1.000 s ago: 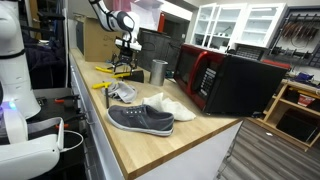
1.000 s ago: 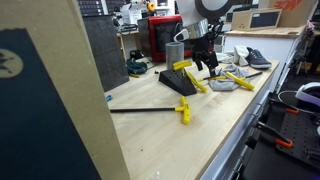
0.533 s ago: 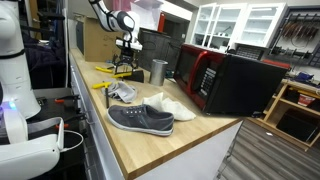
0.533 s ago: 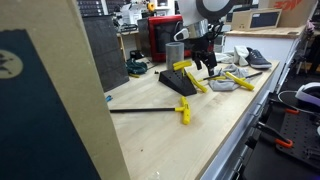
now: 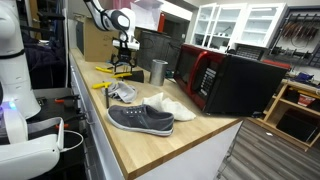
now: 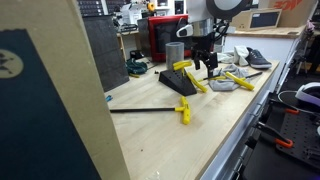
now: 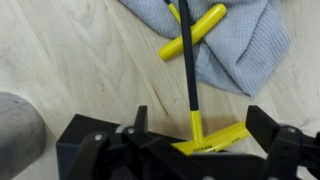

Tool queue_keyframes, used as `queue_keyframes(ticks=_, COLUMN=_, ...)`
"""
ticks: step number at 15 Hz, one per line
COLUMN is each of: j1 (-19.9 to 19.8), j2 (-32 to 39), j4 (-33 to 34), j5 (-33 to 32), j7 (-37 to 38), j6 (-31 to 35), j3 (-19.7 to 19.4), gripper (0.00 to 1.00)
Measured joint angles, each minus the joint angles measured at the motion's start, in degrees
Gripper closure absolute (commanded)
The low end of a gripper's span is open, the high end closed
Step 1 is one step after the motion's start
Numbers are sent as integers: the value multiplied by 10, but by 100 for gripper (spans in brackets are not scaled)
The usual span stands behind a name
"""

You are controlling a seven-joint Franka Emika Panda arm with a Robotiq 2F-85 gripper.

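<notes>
- The gripper (image 7: 200, 118) hangs wide open just above the wooden worktop (image 7: 60, 60), grasping nothing.
- The yellow-handled tool (image 7: 215, 140) lies flat directly beneath it, between the two jaws; I see no contact.
- In the wrist view its black shaft runs toward 12 o'clock, onto the grey cloth (image 7: 245, 55).
- The yellow handle lies roughly 3 to 9 o'clock, almost from jaw to jaw.
- A metal cup (image 7: 15, 130) stands off at 8 o'clock.

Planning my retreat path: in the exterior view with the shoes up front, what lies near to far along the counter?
grey shoe → grey cloth → metal cup → cardboard box
</notes>
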Motion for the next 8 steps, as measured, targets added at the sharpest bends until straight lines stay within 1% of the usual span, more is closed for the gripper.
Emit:
queue_keyframes(ticks=5, j1=0, j2=-11, j4=-11, j5=2, j7=2, j6=2, j3=3, gripper=0)
queue_keyframes(ticks=8, j1=2, j2=-4, j4=-9, j5=-41, j7=23, j6=45, j3=4, gripper=0)
